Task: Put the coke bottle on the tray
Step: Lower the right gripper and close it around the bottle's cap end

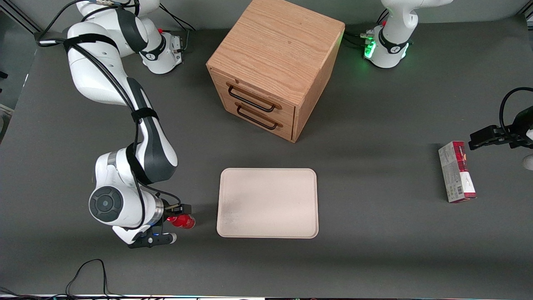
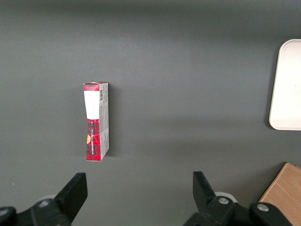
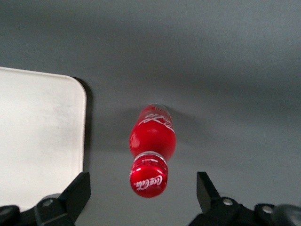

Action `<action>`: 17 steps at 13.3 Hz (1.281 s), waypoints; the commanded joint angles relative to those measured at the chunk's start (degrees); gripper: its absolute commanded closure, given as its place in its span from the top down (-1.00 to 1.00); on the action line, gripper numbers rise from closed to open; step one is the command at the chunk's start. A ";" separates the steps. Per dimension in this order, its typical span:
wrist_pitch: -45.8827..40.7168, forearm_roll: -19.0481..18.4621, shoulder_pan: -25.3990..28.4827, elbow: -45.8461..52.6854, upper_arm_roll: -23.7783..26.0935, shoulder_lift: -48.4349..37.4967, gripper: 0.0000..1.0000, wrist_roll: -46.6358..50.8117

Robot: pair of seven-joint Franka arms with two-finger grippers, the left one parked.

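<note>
While the fingers stand apart on either side of the coke bottle (image 3: 153, 141) without touching it, the hand (image 1: 175, 223) hangs directly over the bottle at the working arm's end of the bench (image 1: 374, 241), near the front camera; nothing is clamped yet. The bottle rests on the bench just beside the tray (image 1: 266, 200), close to the tray's short edge but clear of the rim. Judged from the right wrist view, where the printed top of the red cap faces the camera and the body recedes below it, the bottle stands upright: long axis vertical, cap toward the hand, base on the bench. The tray lies flat and bare between the bottle and the red-and-white carton (image 1: 456, 171), which lies well apart toward the parked arm's end. The wooden drawer cabinet (image 1: 275, 62) stands farther from the front camera than the tray and out of the likely travel path. Risks from here: the body is glossy and rounded, so a closure set too high, on the cap or neck, could let the bottle slip or pivot. An off-centre closure could push the upright bottle over before both fingers bear on it. A low carry could catch the base on the tray rim and topple it. An early release could leave it tipping on the tray.
</note>
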 commanded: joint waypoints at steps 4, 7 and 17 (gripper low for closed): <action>2.93 0.71 -0.43 -1.88 0.10 -1.03 0.87 -0.33; 5.48 0.71 -0.43 -2.06 0.10 -0.94 0.77 -0.07; 5.48 0.71 -0.52 -3.64 0.10 -1.12 -0.47 -0.42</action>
